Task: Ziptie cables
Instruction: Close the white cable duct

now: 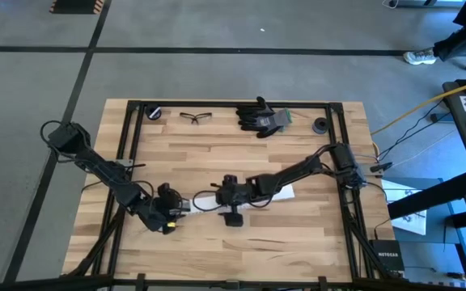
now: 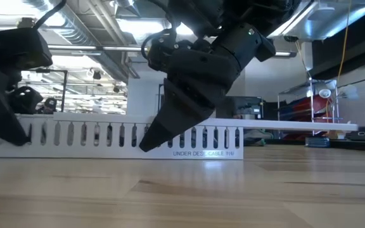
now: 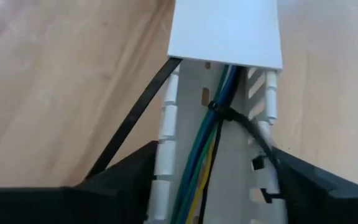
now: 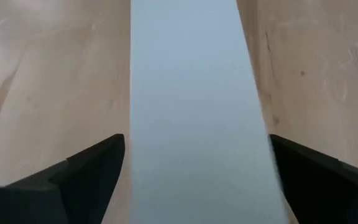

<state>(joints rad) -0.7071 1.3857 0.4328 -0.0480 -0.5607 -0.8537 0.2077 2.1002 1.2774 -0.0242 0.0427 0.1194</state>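
Left gripper of mine straddles the near-left end of the white slotted rail, fingers spread on either side, gripping it. Inside the rail lie the cables, a blue, green and yellow bundle cinched by a black ziptie. My right gripper hangs wide open over the flat white cover further right on the wooden table
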